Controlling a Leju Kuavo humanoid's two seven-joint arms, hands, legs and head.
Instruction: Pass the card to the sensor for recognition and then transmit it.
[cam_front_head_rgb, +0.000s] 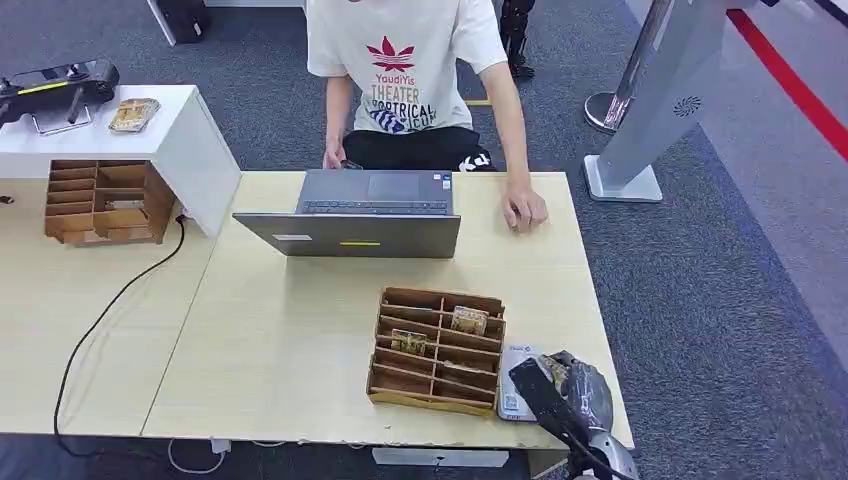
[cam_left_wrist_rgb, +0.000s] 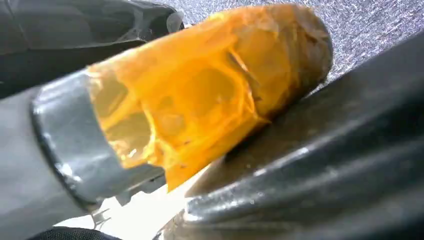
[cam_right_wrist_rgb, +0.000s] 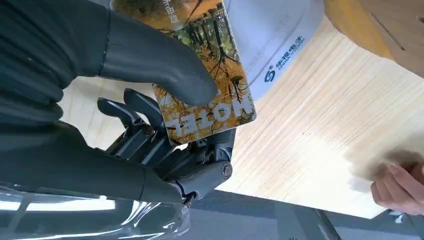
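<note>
A wooden slotted card organiser (cam_front_head_rgb: 437, 350) sits on the pale wooden table (cam_front_head_rgb: 300, 330), a few cards in its compartments. Just right of it lies the white flat card sensor (cam_front_head_rgb: 515, 385). Over it the right hand (cam_front_head_rgb: 570, 385) pinches the autumn-leaf printed HOTEL card (cam_right_wrist_rgb: 210, 85) between thumb and fingers. The left hand's (cam_left_wrist_rgb: 200, 100) finger state cannot be told

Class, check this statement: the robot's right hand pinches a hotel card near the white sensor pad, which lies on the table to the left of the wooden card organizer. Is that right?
One detail is wrong. In the head view the white sensor pad lies to the right of the wooden card organizer, not the left. The rest holds: the right wrist view shows the right hand pinching the hotel card near the pad.
</note>
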